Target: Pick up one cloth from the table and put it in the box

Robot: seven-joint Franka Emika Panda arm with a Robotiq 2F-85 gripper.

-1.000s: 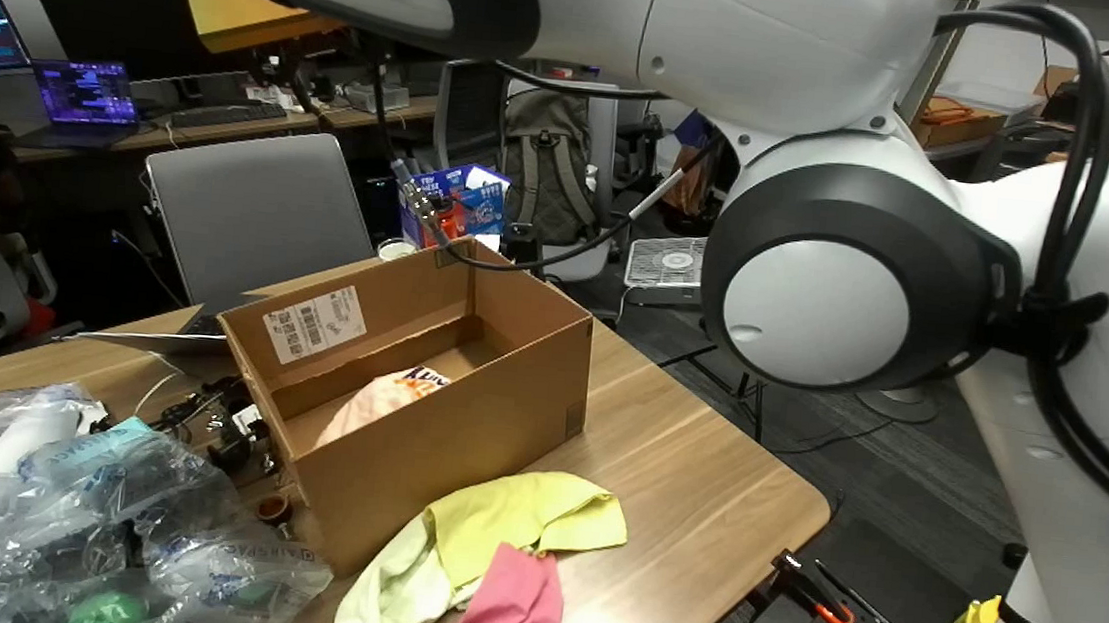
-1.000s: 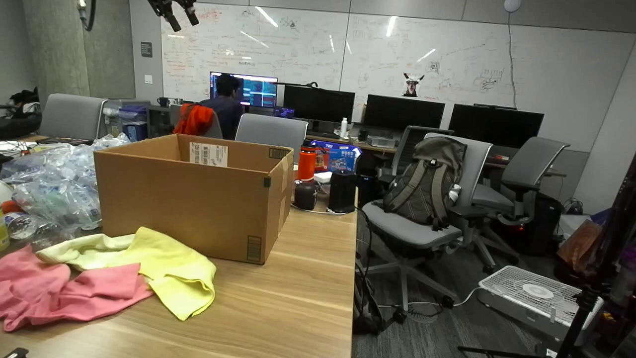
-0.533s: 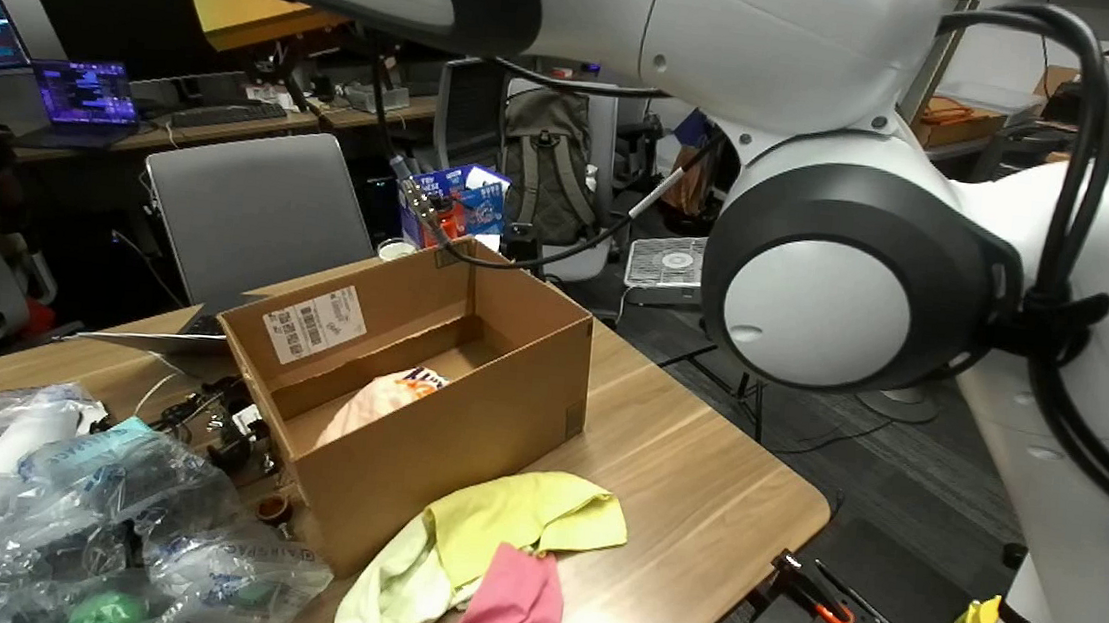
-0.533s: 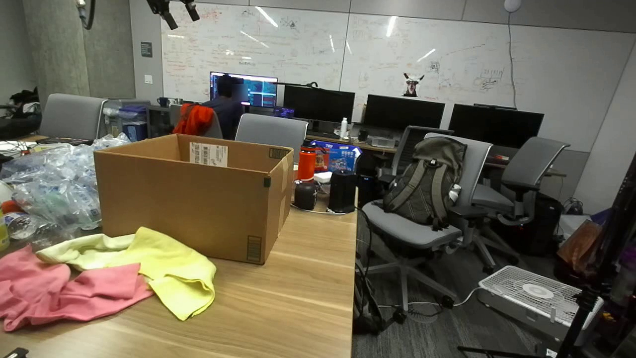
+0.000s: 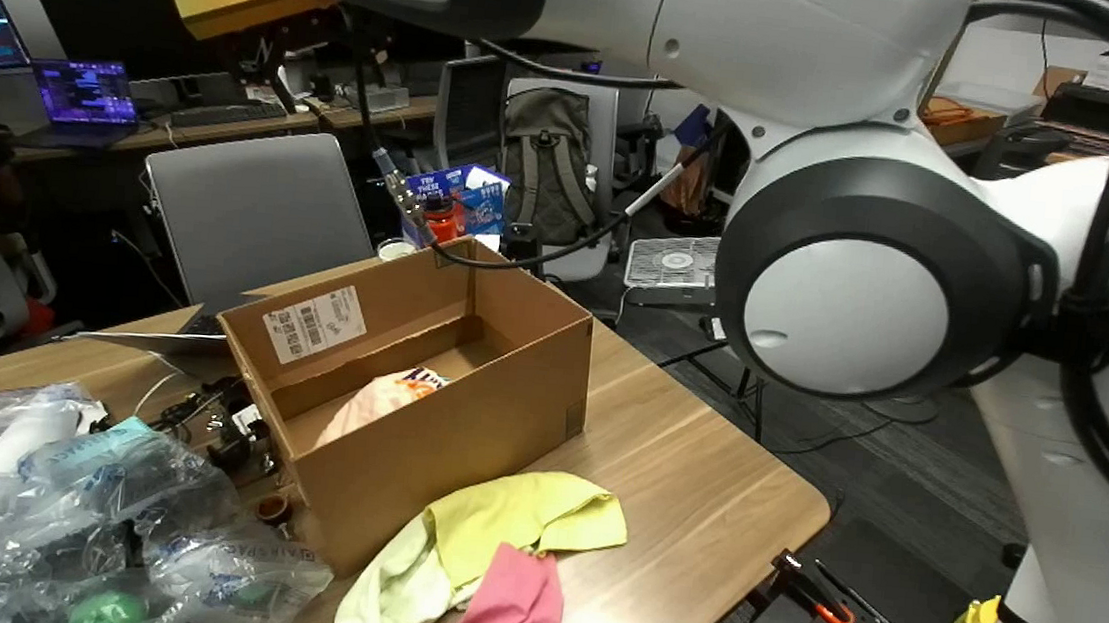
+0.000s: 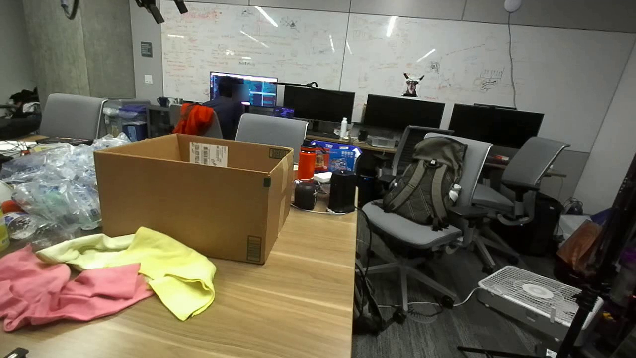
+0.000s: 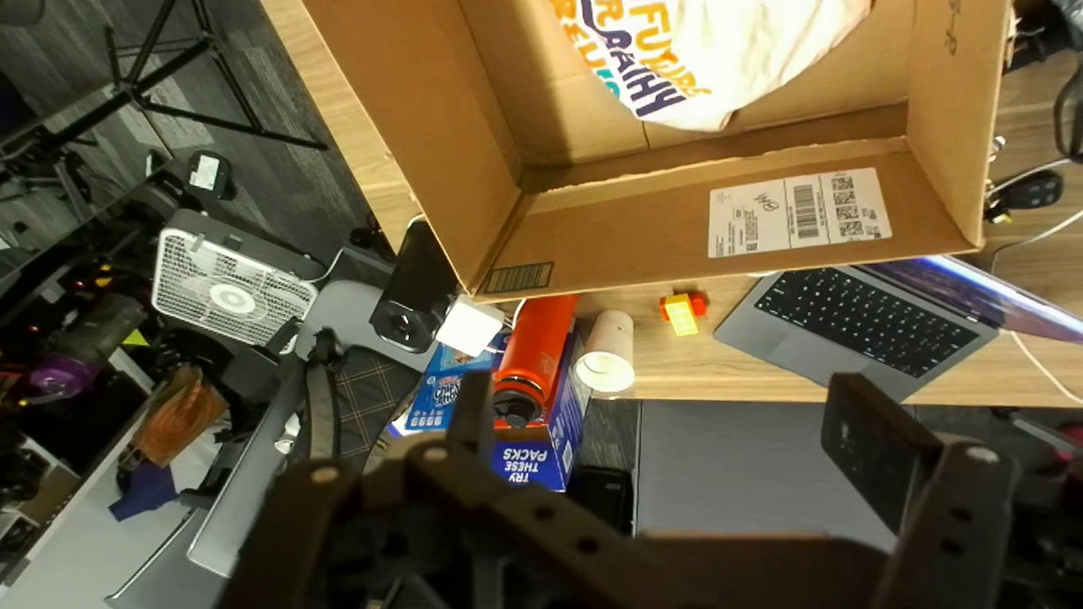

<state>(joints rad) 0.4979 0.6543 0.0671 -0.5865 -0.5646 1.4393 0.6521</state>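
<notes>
In an exterior view, going left to right, a heap of clear air-pillow bags (image 5: pixel 96 502) sits at eight o'clock from the cardboard box (image 5: pixel 463 444). A grey chair (image 5: pixel 257 210) stands between ten and eleven o'clock. A white label (image 5: pixel 314 324) is on the box's inside wall. The peach cloth (image 5: pixel 376 406) with bright letters lies inside the box, bunched up on its floor, and the near wall hides some of it. At five o'clock from the box, just beside it, is the yellow-green cloth (image 5: pixel 486 516). The pink cloth (image 5: pixel 508 609) touches that one, at about six o'clock. The wooden worktop (image 5: pixel 690 484) under the box ends in a round corner at three o'clock. The white robot arm (image 5: pixel 830 316) bends around from ten o'clock, over the top, to four o'clock of the view. In an exterior view, the gripper (image 6: pixel 170 14) shows at the top edge, twelve o'clock from the box and well apart from it. The wrist view shows its two fingers (image 7: pixel 876 448) wide apart.
</notes>
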